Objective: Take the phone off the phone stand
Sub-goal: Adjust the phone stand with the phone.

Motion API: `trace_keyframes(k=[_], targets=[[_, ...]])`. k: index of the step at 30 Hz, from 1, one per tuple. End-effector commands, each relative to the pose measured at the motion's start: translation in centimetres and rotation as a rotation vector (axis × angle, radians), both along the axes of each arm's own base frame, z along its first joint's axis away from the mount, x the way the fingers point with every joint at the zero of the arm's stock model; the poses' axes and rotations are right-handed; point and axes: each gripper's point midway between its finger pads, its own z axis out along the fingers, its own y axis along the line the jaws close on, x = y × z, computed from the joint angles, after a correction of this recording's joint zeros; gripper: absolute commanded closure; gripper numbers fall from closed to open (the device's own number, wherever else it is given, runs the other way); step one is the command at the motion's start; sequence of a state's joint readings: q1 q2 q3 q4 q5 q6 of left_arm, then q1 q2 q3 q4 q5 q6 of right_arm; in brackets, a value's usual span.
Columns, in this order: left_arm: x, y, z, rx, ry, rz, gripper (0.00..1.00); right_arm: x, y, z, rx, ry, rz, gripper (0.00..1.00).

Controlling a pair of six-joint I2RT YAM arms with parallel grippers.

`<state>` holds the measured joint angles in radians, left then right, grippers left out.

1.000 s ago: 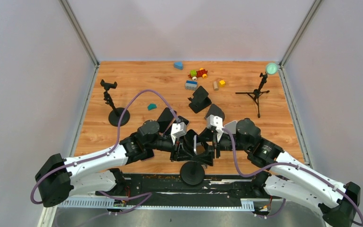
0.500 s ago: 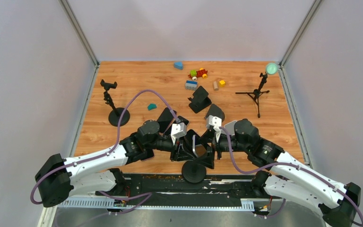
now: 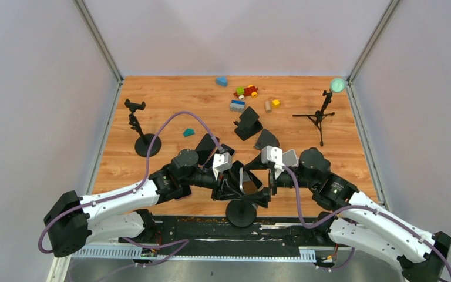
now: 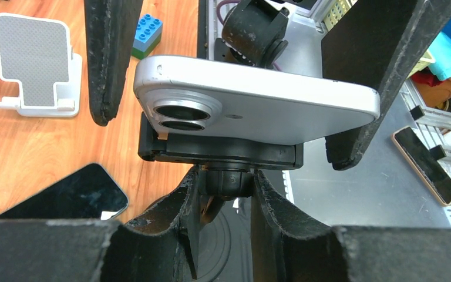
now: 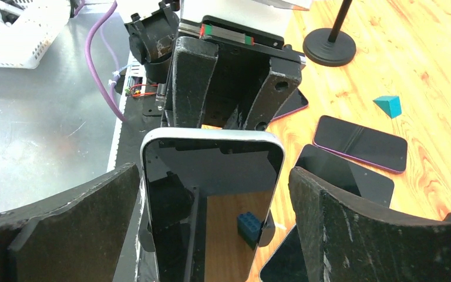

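phone (image 4: 258,100): silver, seated in the clamp of the phone stand (image 4: 223,154). the back with its twin lenses shows in the left wrist view. the dark screen shows in the right wrist view, with black clamp tabs on both long sides. not out of the clamp.

phone stand: black. its round base sits at the near edge of the worktop (image 3: 170,94), between the two arms and partly over the black strip by the arm mounts.

left gripper (image 4: 223,179): narrowed down on the stand's neck just under the clamp, a finger (image 4: 173,205) pressed on each side of the ball joint. it has the stand, not the phone.

right gripper (image 5: 214,173): jaws spread wide and astride the phone, one finger (image 5: 381,229) along each long side. a thin gap shows on one side. on the other side the finger is just beside the edge, and i cannot tell if it touches. no grip on the phone.

around it:
- two dark phones (image 5: 360,143) lie flat on the wood beside the stand, and another shows in the left wrist view.
- a white holder (image 4: 38,64) stands near a blue brick (image 4: 147,35).
- a second stand (image 3: 141,132) is well apart on the left, and a small tripod (image 3: 320,117) topped by a green ball is on the right.
- toy blocks (image 3: 246,92) are scattered near the far edge.
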<state>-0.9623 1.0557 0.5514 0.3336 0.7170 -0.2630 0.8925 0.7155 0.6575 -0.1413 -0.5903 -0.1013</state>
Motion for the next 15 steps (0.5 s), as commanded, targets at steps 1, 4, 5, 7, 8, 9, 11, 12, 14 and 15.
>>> trace_keyframes(k=[1,4,5,7,8,9,11,12,14,15], targets=[[0.7,-0.7,2.8,-0.073,-0.069,0.003,1.0,-0.4,0.9,2.5,0.055,-0.096,0.076,0.0],[0.7,-0.7,2.8,-0.072,-0.068,0.003,1.0,-0.2,1.2,1.9,0.036,-0.078,0.083,0.0],[0.7,-0.7,2.7,-0.071,-0.068,0.002,1.0,-0.2,1.3,1.7,0.031,-0.074,0.084,0.0],[0.7,-0.7,2.7,-0.069,-0.07,0.002,1.0,-0.1,1.4,1.5,0.025,-0.067,0.087,0.02],[0.7,-0.7,2.7,-0.069,-0.071,0.001,1.0,-0.1,1.4,1.5,0.025,-0.066,0.087,0.03],[0.7,-0.6,2.6,-0.067,-0.07,0.001,1.0,-0.2,1.4,1.5,0.026,-0.066,0.086,0.04],[0.6,-0.6,2.5,-0.065,-0.07,0.0,1.0,-0.3,1.3,1.6,0.03,-0.067,0.09,0.08],[0.7,-0.6,2.5,-0.064,-0.069,0.002,1.0,-0.4,1.3,1.6,0.031,-0.068,0.093,0.11],[0.7,-0.6,2.5,-0.064,-0.069,0.002,1.0,-0.4,1.3,1.6,0.031,-0.062,0.096,0.23],[0.7,-0.6,2.5,-0.064,-0.07,0.004,1.0,-0.4,1.3,1.6,0.029,-0.058,0.095,0.31]])
